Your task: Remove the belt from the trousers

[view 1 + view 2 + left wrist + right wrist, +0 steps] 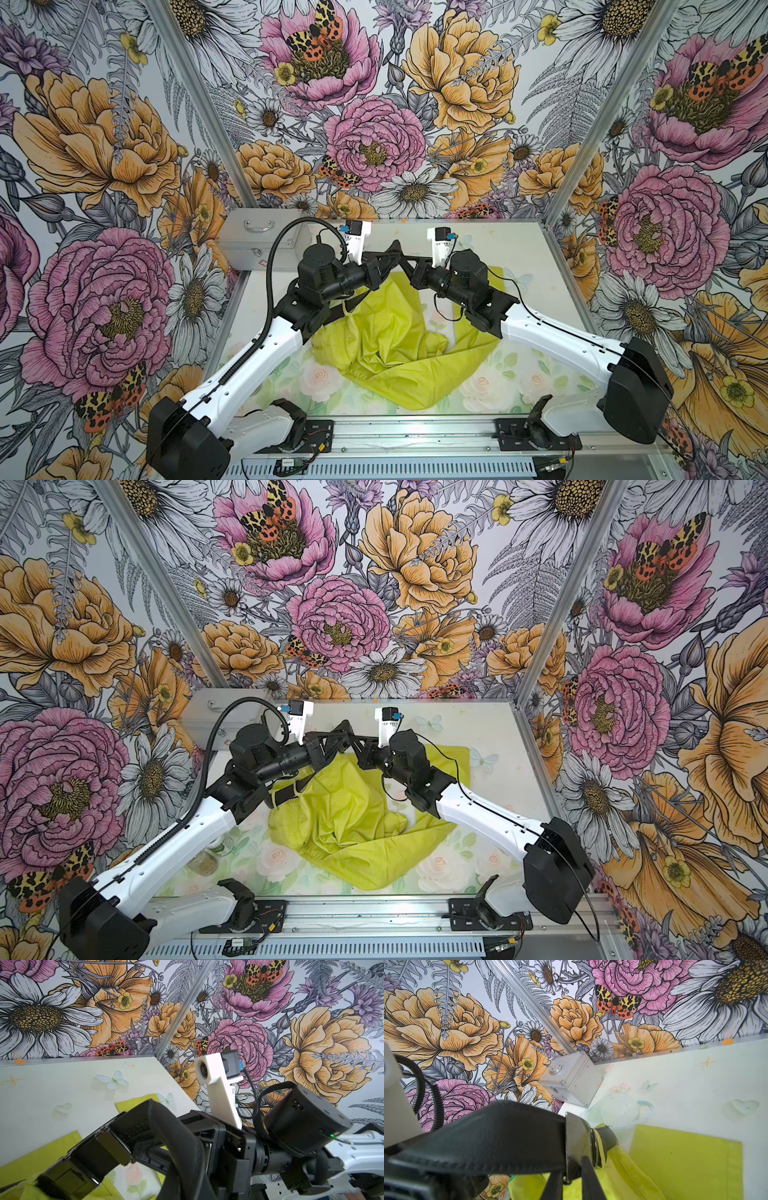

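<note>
- Clamped on the belt point(178, 1147), my left gripper point(384, 266) meets my right gripper point(405, 266) above the far half of the table point(519, 249); both are raised off the cloth.
- My left jaws are nearly shut, with the belt between them, and in the left wrist view the black strap arches up over them and drops back down the near side.
- My right gripper point(353, 746) sits tight against the same raised part of the belt; its jaws are narrow, but I cannot tell whether they pinch the strap.
- In both top views the lifted belt peaks as a small black point between my two grippers, its short visible run lying roughly left to right.
- In the right wrist view the belt point(492, 1138) runs as a broad flat band across the picture into the silver buckle point(579, 1142), which stands on edge; beyond it a dark stub pokes toward the yellow-green cloth.
- A further dark band of belt point(286, 791) lies under my left forearm at the garment's left edge, slanting toward the far middle, with a pale loop over it.
- My task's trousers point(395, 349) lie crumpled at the middle of the table, one flat leg point(453, 766) reaching toward the far right under my right arm.
- Behind my left arm, a silver case point(257, 241) stands at the far left corner.
</note>
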### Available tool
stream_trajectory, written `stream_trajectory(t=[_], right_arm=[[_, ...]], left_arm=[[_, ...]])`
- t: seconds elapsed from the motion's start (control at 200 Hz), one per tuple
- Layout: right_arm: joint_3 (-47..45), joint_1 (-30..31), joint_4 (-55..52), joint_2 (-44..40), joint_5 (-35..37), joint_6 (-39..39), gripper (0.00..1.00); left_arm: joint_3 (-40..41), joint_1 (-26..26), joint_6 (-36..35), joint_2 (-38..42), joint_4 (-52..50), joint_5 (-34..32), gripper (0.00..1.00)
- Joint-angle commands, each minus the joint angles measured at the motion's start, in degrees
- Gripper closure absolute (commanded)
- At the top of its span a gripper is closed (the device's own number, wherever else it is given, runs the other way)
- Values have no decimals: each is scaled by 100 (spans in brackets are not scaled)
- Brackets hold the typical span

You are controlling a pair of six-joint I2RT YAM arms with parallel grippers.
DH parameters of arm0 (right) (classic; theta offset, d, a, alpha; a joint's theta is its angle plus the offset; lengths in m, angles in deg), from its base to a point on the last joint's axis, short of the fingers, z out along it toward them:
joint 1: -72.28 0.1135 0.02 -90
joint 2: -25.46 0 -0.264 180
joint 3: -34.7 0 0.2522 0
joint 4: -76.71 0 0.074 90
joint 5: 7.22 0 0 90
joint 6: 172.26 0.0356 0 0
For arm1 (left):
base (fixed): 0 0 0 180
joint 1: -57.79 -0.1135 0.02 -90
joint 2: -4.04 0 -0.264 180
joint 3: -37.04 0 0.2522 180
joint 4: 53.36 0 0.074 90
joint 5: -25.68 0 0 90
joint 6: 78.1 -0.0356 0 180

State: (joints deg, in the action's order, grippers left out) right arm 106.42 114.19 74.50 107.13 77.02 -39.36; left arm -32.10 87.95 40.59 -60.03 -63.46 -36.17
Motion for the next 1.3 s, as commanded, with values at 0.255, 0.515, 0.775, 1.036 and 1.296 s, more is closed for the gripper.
stream_trajectory(t=[0.255, 0.515, 0.775, 1.036, 1.296], right_arm=[[-611, -384, -2155, 766, 957, -37, 78], [-216, 572, -2098, -657, 1979, -1246, 63], [-137, 896, -1887, -1507, 2556, -1324, 55], [-126, 1455, -1000, -970, 3041, -2909, 40], [-105, 1378, 407, 42, 3437, -3307, 29]], left_arm=[[-977, 229, -214, 744, 2929, 1132, 100], [-1733, 172, -1594, 180, -1373, -1016, 100], [-1794, 263, -1623, -320, -1846, -1551, 100], [-1998, 298, -1400, -495, -2295, -1659, 100], [-1907, 195, -1241, -234, -2368, -1194, 100]])
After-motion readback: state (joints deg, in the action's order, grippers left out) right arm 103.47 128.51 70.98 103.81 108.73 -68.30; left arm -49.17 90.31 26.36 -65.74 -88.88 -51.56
